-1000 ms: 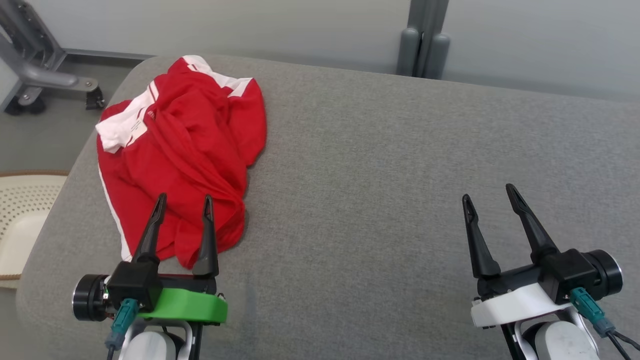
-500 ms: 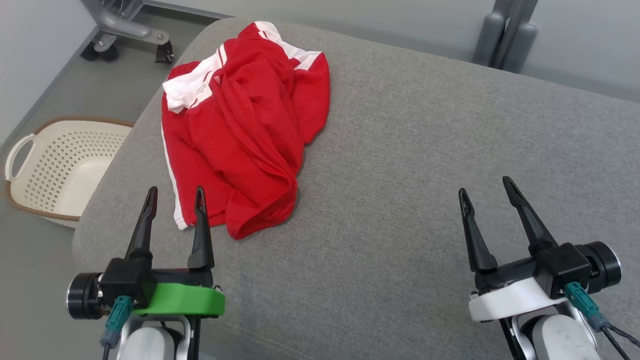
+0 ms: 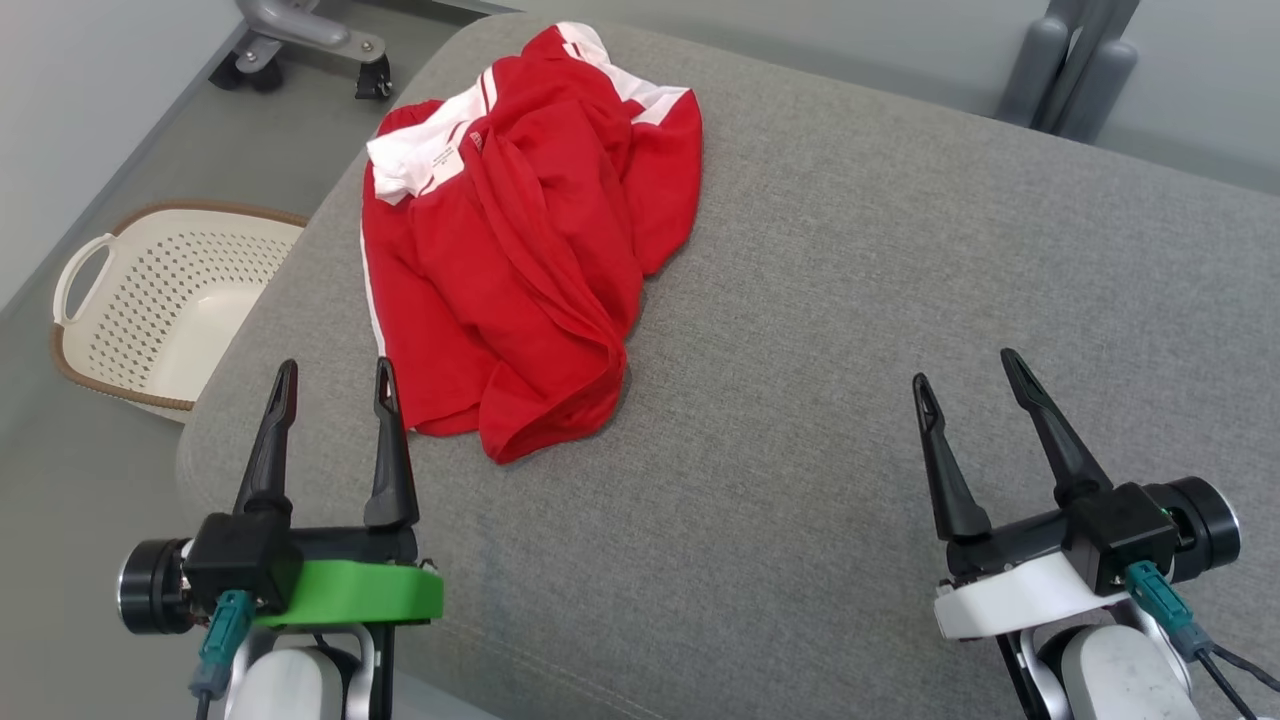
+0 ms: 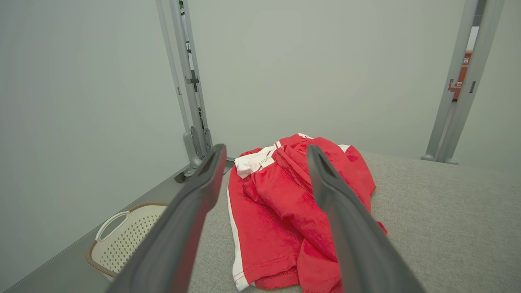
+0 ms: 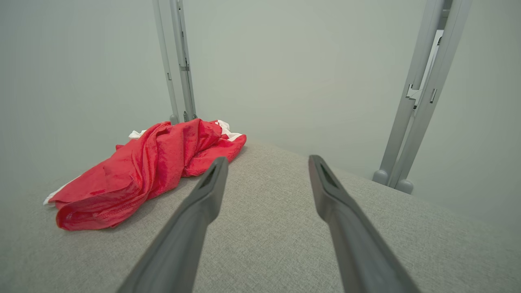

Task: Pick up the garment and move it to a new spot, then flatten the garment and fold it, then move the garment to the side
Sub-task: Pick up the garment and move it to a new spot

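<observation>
A crumpled red garment (image 3: 525, 240) with white trim lies on the far left part of the grey padded surface (image 3: 850, 300); it also shows as the garment (image 4: 293, 203) and, from the side, the garment (image 5: 150, 167). My left gripper (image 3: 332, 375) stands open near the surface's left front edge, its fingertips just short of the garment's near hem and empty. Over the right front of the surface my right gripper (image 3: 962, 368) is open too, well to the right of the garment, holding nothing.
A cream perforated basket (image 3: 150, 300) sits on the floor left of the surface, also seen as the basket (image 4: 130, 232). A wheeled grey stand base (image 3: 310, 30) is at the far left. Grey upright posts (image 3: 1080, 60) rise behind the surface.
The camera has swung left, so the whole picture shifted right and more of the basket shows. The left gripper's tips, earlier over the garment, now lie just short of its hem. Both grippers stay open.
</observation>
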